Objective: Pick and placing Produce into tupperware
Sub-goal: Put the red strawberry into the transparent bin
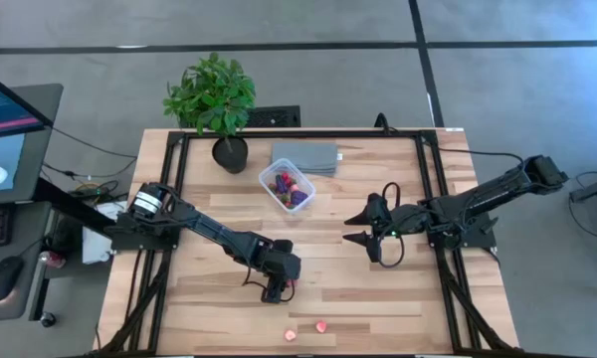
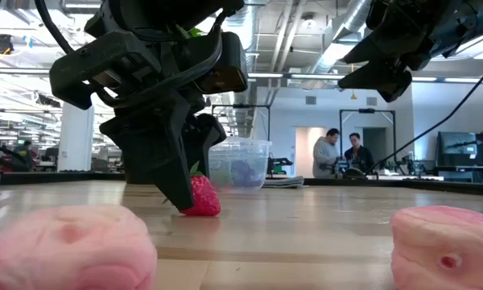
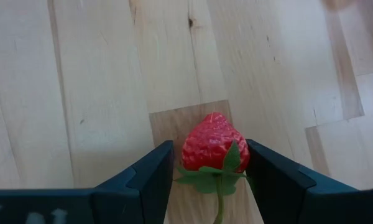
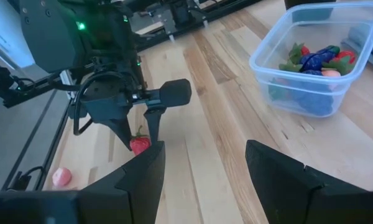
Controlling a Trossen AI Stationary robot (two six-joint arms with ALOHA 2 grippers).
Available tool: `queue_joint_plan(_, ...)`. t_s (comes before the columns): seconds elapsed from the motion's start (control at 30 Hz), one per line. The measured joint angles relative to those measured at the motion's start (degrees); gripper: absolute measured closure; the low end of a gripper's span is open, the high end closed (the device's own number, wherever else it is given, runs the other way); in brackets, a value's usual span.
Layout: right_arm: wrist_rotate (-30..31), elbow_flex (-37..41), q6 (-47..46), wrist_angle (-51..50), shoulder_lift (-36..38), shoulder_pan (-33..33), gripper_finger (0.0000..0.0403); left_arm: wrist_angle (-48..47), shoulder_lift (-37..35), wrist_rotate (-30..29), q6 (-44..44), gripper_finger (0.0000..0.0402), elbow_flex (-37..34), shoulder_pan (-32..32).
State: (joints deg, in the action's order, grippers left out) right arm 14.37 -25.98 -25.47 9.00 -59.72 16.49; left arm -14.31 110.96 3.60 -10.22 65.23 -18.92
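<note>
In the lower middle of the high view, the left arm reaches across the worktop [image 1: 378, 298] and bends down, with the left tool [image 3: 209, 171] pointing at the wood. Its fingers [image 3: 150, 177] stand on both sides of a red strawberry [image 3: 211, 144] that rests on the worktop; whether they press it I cannot tell. The right arm hangs raised at center right, the right tool [image 4: 205, 168] spread and holding nothing. The clear box [image 1: 286, 186] with fruit sits at upper center, and two pink pieces [image 1: 305, 330] lie near the bottom edge.

2 matte black jointed arms, silver collar near the left arm's base [image 1: 144, 201], green indicator light on the right wrist [image 1: 390, 235], thin black cables, wedge-shaped dark fingers [image 3: 150, 177]
</note>
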Motion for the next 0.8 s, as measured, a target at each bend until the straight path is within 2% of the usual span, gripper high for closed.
queue_joint_plan(0.27,0.02,0.00,0.00,0.00,0.00,0.00,0.0155,0.21,0.00,0.00,0.00,0.0219,0.00,0.00)
queue_joint_plan(0.6,0.02,0.00,-0.01,0.00,0.00,0.00,0.0155,1.06,0.07,0.04,-0.37,0.0260,-0.04,0.00)
queue_joint_plan(0.8,0.04,0.00,-0.02,0.00,0.00,0.00,0.0155,2.24,0.11,0.22,-2.43,0.0262,-0.04,0.38)
